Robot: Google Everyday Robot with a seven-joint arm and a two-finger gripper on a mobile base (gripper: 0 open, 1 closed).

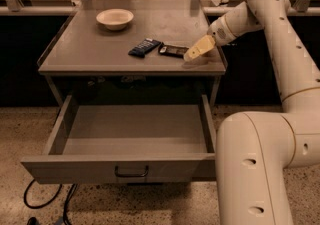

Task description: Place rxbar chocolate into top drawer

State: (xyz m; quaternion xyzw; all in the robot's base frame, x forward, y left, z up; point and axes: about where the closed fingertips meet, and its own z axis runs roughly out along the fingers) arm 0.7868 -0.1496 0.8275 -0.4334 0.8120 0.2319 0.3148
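- The gripper (199, 48) was held low over the tabletop (90, 51), just beside the right end of the rxbar chocolate (173, 50); whether it was apart or together could not be told
- The step in hand was judged to be the reach for the bar, with no grasp yet made
- It was judged that the gripper ought to be centred over the middle of the bar and closed across its narrow width, since the bar lay flat and offered little height to catch
- Care was judged necessary with the dark blue bar (144, 47), which lay just beside the target's left end; a sideways push could have driven one into the other
- The table's right edge was near, so a nudge that way was to be avoided
- The top drawer (120, 166) was seen pulled out below the tabletop, so a lift, a move forward and a lowering were judged sufficient
- The rxbar chocolate was noted as slim, flat and dark-wrapped, with lighter markings on its face
- A pale bowl (115, 18) stood well apart at the back left
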